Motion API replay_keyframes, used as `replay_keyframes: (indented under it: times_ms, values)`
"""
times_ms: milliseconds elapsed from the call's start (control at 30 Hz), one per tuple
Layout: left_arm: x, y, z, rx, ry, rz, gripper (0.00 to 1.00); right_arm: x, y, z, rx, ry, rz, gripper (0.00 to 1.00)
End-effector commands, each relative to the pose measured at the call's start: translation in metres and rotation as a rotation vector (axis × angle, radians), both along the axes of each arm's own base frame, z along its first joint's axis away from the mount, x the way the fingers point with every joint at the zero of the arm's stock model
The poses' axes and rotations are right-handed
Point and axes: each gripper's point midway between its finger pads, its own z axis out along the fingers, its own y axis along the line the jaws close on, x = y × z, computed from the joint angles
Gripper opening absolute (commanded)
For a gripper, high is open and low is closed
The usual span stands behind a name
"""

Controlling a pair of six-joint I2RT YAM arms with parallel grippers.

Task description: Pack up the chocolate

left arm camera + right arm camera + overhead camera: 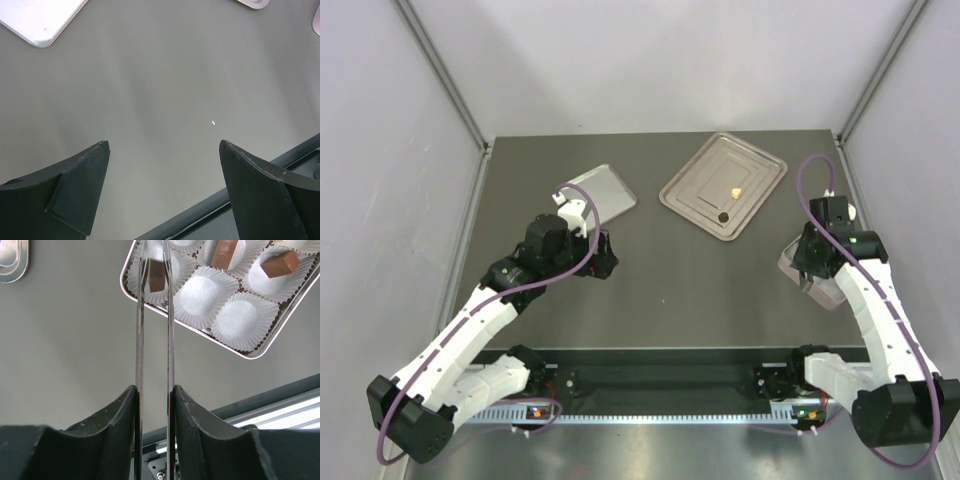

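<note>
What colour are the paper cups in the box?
White, pleated paper cups; the right wrist view shows them best.

1. The table [660, 280]: matt dark grey, smooth
2. The large tray [723, 185] and small tray [605, 190]: silver metal, soft brushed sheen
3. The paper cups [237, 320]: white pleated paper, matt
4. The chocolate [281, 264]: brown, smooth, faint satin
5. The left gripper [164, 150] fingers [75, 185]: matt black plastic, rough-edged
6. The right gripper [155, 260] blades [169, 340]: thin polished metal, glossy
</note>
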Motion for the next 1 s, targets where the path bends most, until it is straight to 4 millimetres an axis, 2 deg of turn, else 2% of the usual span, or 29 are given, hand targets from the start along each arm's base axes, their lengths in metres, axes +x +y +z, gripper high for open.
replay_keyframes:
  times_ms: [0,267,433,667,833,867,967]
  values:
    - [0.004,-0.004,0.017,-0.029,-0.057,-0.009,0.96,0.009,-0.009,0.009,-0.023,-0.055,-0.034,0.35]
    - [0.005,-0.003,0.016,-0.025,-0.055,-0.005,0.96,0.013,-0.013,0.021,-0.048,-0.077,-0.038,0.38]
    - [0.005,-0.002,0.017,-0.024,-0.061,0.001,0.96,0.030,-0.005,0.048,-0.021,-0.150,0.000,0.38]
    - [0.006,-0.001,0.018,-0.021,-0.063,0.007,0.96,0.067,0.030,0.057,0.041,-0.218,0.108,0.38]
    - [0.007,0.000,0.017,-0.015,-0.063,0.013,0.96,0.108,0.064,0.059,0.063,-0.275,0.184,0.41]
    - [0.007,0.000,0.016,-0.014,-0.060,0.011,0.96,0.117,0.069,0.054,0.061,-0.267,0.196,0.41]
    - [0.007,0.000,0.014,-0.008,-0.056,0.015,0.96,0.138,0.085,0.054,0.054,-0.291,0.241,0.43]
